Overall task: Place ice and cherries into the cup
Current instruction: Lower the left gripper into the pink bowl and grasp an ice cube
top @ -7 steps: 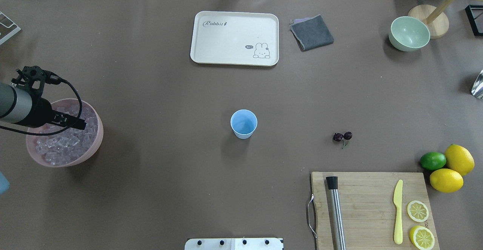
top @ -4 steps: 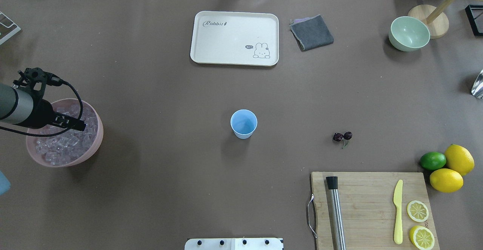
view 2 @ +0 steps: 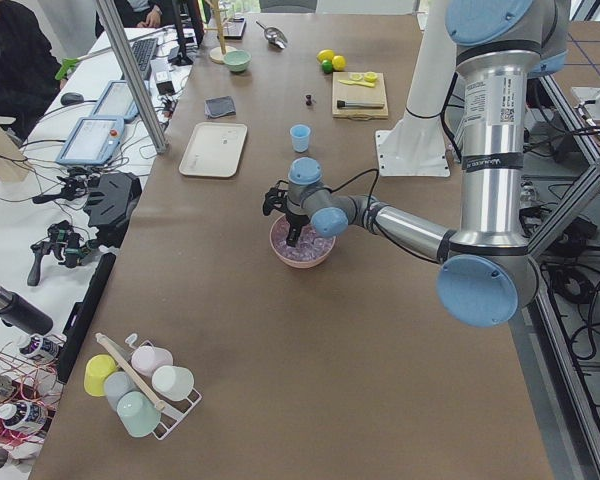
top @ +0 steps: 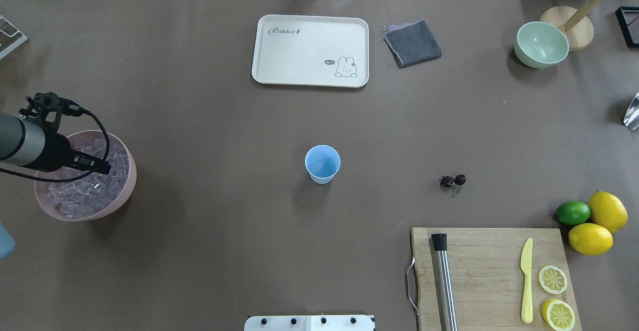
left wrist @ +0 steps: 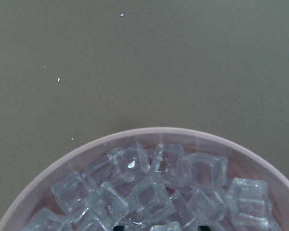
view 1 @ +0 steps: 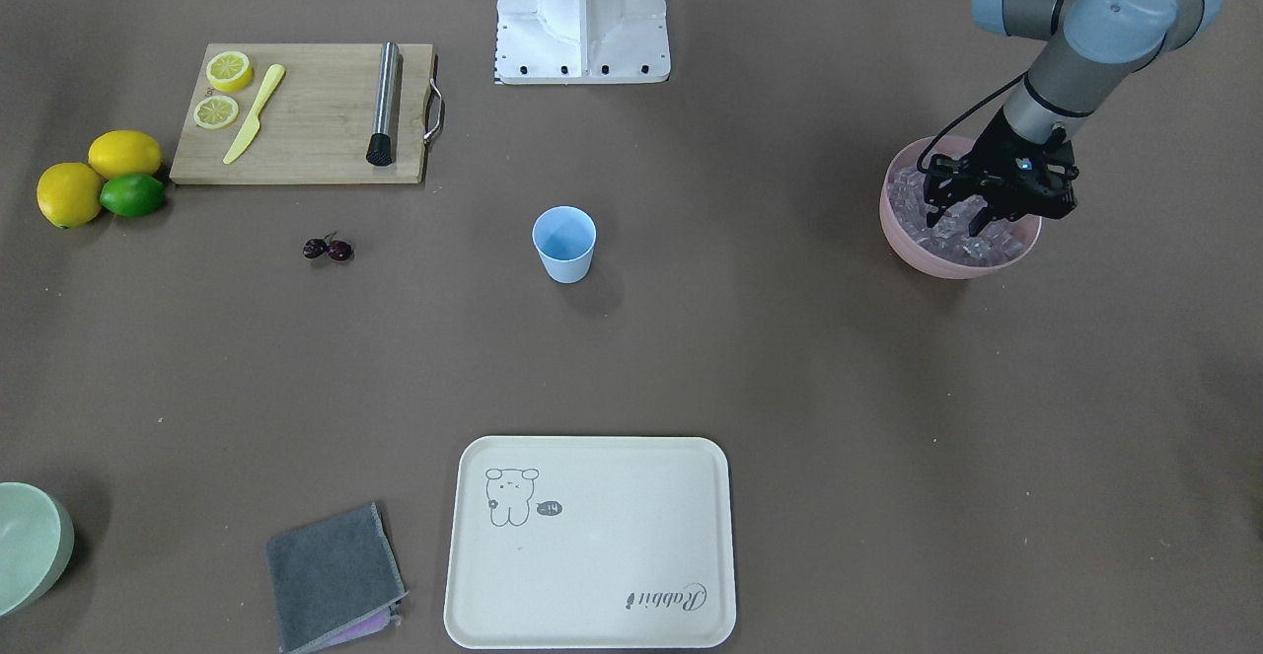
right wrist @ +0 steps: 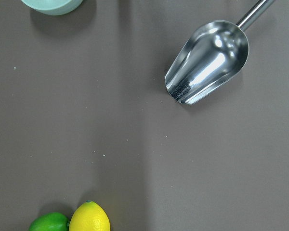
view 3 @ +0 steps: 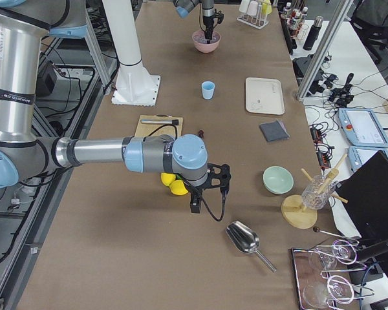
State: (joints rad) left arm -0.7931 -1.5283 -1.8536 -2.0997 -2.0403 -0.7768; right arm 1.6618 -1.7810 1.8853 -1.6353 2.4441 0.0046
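The light blue cup [top: 322, 164] stands upright mid-table, also in the front view [view 1: 564, 243]. The dark cherries [top: 453, 180] lie on the table to its right, apart from it. The ice [left wrist: 149, 192] fills a pink bowl [top: 131, 181] at the left. My left gripper [view 1: 957, 218] is open, tips down among the cubes; in the wrist view its dark fingertips [left wrist: 118, 227] stand apart at the bottom edge. My right gripper [view 3: 195, 205] shows only in the right side view, near the lemons; I cannot tell its state.
A cream tray [top: 310, 50], a grey cloth [top: 412, 42] and a pale green bowl [top: 541, 44] sit at the far side. A cutting board [top: 489, 251] with muddler, knife and lemon slices is near right, beside lemons and a lime [top: 591, 218]. A metal scoop [right wrist: 207, 62] lies under the right wrist.
My left gripper has sunk a little lower into the ice bowl and drawn slightly back. Cup and cherries have not moved.
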